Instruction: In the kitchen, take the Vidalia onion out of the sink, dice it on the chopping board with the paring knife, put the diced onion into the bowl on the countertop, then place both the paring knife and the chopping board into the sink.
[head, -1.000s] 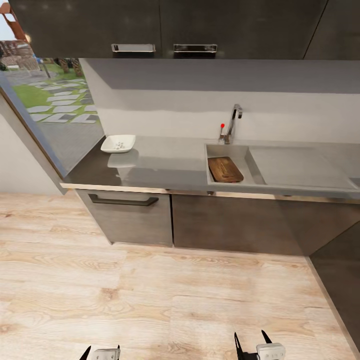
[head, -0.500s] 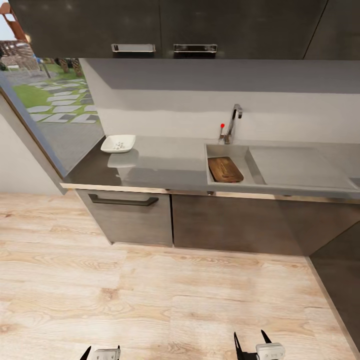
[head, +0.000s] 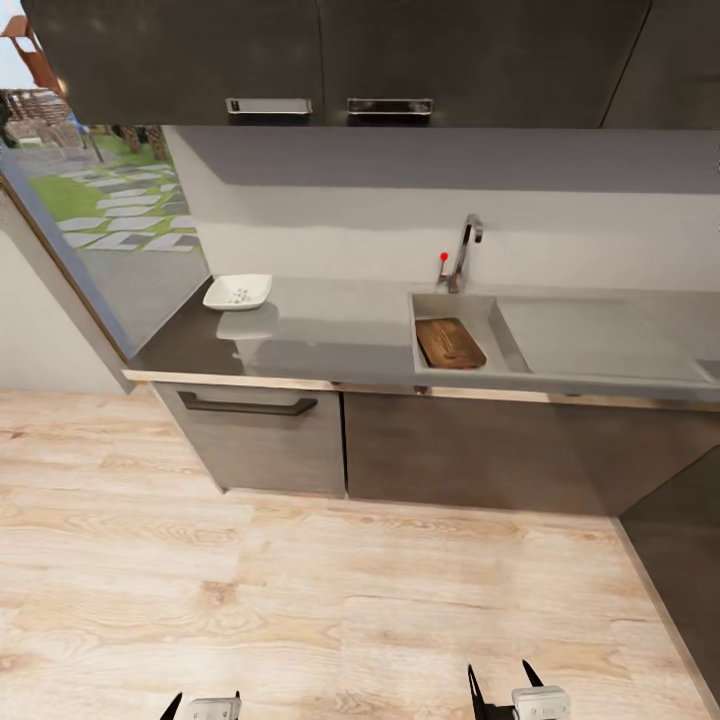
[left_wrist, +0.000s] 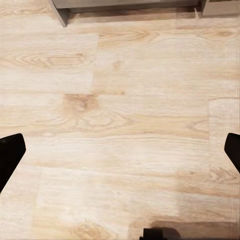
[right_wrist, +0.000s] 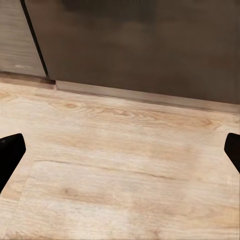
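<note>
Board (head: 450, 343) in sink (head: 500, 335), far from right gripper (head: 506, 694).

— Where's the chopping board (head: 450, 343)?
— Middle right of the head view, lying flat inside the sink (head: 500, 335) basin, dark brown against grey steel.
— And the bowl (head: 237, 292)?
— Upper left, white, on the glossy grey countertop (head: 330, 330), tiny white cubes of diced onion (head: 238, 294) inside it.
</note>
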